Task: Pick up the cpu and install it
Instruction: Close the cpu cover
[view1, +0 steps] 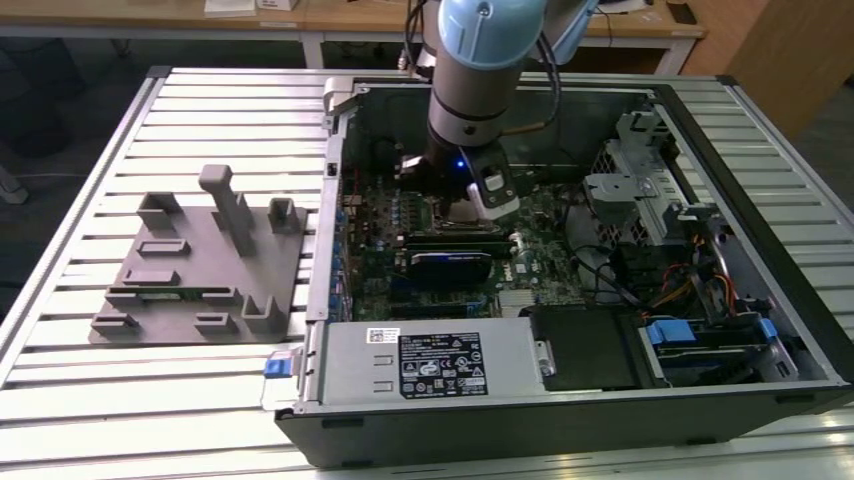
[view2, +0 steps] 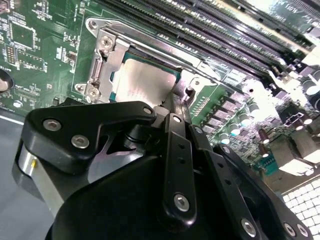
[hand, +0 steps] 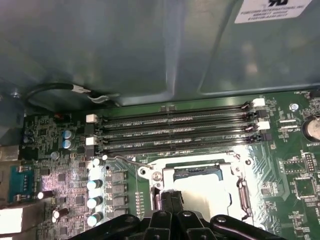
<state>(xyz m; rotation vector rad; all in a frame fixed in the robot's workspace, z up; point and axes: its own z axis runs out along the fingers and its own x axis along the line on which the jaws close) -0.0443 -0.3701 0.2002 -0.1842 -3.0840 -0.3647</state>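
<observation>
The small square cpu with a pale silvery metal top (hand: 205, 197) lies flat inside the open silver metal socket frame (hand: 150, 176) on the green motherboard (hand: 292, 165). It sits directly under and just beside the tips of the black gripper (hand: 170, 199), apparently seated so that its edges line up with the frame. The gripper's fingers are drawn together with only a thin seam between them and nothing clamped, and whether the tips press on the cpu's edge cannot be told. The grey-and-blue arm (view1: 470, 90) reaches straight down into the open black computer case (view1: 534, 440), its wrist upright over the socket.
</observation>
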